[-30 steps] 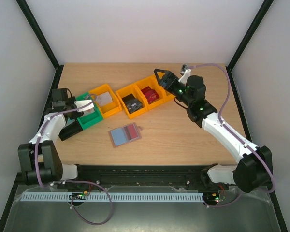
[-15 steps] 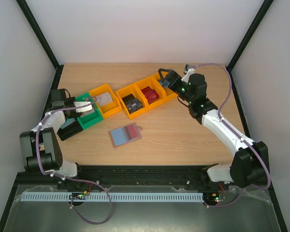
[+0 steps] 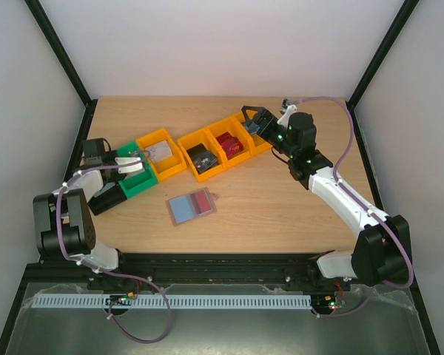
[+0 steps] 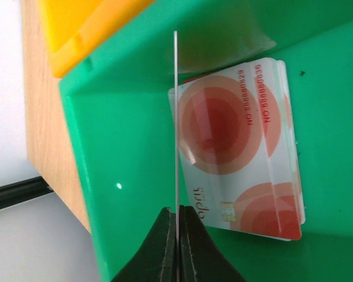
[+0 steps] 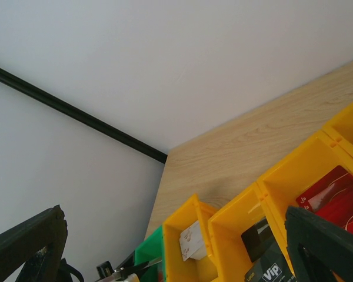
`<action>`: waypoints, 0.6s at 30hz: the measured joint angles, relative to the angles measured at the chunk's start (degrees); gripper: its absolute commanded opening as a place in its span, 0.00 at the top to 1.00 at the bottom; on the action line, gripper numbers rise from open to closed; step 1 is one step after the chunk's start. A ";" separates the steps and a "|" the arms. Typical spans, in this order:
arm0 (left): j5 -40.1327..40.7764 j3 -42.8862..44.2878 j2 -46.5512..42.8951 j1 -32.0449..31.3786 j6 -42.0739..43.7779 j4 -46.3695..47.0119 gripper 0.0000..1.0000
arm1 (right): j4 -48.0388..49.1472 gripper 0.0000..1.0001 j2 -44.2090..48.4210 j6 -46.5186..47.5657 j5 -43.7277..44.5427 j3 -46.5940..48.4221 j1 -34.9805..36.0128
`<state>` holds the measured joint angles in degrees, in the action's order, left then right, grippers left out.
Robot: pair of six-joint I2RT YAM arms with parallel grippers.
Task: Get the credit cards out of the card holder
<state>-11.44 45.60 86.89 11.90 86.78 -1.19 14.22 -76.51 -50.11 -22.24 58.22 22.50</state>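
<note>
Left hand (image 4: 177, 226) clenched on thin card (image 4: 176, 117), edge-on over green bin (image 4: 120, 147); stack of red cards (image 4: 235, 147) lying inside. Right hand (image 3: 254, 118) released, above yellow bins (image 3: 170, 170). Card holder (image 3: 192, 205) open flat on counter (image 3: 281, 207), centre, red card (image 3: 202, 200) showing. Holder likely light, slides: pin it down. Cards stiff, slick: pinch exposed edge.

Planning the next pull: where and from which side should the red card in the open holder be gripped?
Likely the red card, at its edge beside the blue lining, from above with tilted fingers: the holder lies open and flat on the table, so only an edge offers a pinch. Which edge is free is too small to tell.
</note>
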 measured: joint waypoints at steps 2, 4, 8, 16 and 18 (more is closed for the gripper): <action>0.31 -0.63 0.44 -0.07 0.11 1.07 0.98 | 0.00 0.01 0.00 0.00 -0.02 0.00 0.00; 0.70 -0.85 0.48 -0.15 0.13 1.97 0.98 | 0.00 0.01 0.00 0.04 -0.09 0.00 -0.02; 1.29 -1.01 0.87 -0.37 0.15 3.10 0.94 | 0.00 0.01 0.00 0.22 -0.07 0.00 -0.04; 1.09 -1.01 1.07 -0.83 0.63 4.59 0.74 | 0.00 0.01 0.00 0.74 -0.11 0.00 -0.07; 0.79 -0.98 1.07 -1.14 0.72 4.35 0.69 | 0.00 0.01 0.00 0.87 -0.11 0.00 -0.11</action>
<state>-10.66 44.62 87.96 10.76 87.50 3.16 14.22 -76.51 -49.23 -22.35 58.22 22.39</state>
